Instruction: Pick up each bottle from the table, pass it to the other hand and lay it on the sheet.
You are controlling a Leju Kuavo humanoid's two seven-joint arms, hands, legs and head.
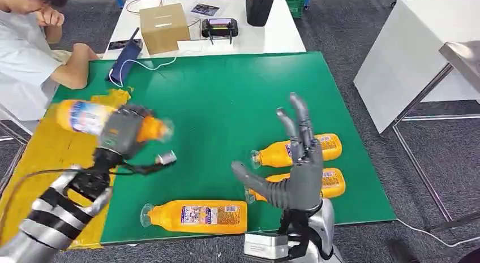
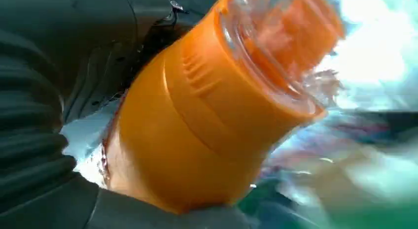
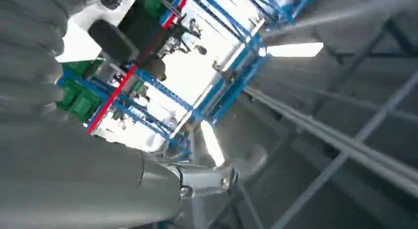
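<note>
My left hand [image 1: 121, 132] grips an orange bottle [image 1: 85, 117] near its neck and holds it lying sideways in the air above the yellow sheet [image 1: 42, 155] at the table's left side. Up close in the left wrist view, the bottle [image 2: 207, 115] sits against the hand's palm. My right hand [image 1: 297, 167] is raised over the green table [image 1: 226, 99] with its fingers spread and nothing in it. Behind it lie two orange bottles [image 1: 325, 147] [image 1: 334, 182] on their sides. A third bottle [image 1: 198, 216] lies near the front edge.
A person [image 1: 31, 54] sits at the table's far left with an arm on the edge. A dark blue pouch with a white cable [image 1: 125, 62] lies at the far edge. Behind stands a white table with a cardboard box [image 1: 163, 26]. A grey-white table [image 1: 419, 42] stands to the right.
</note>
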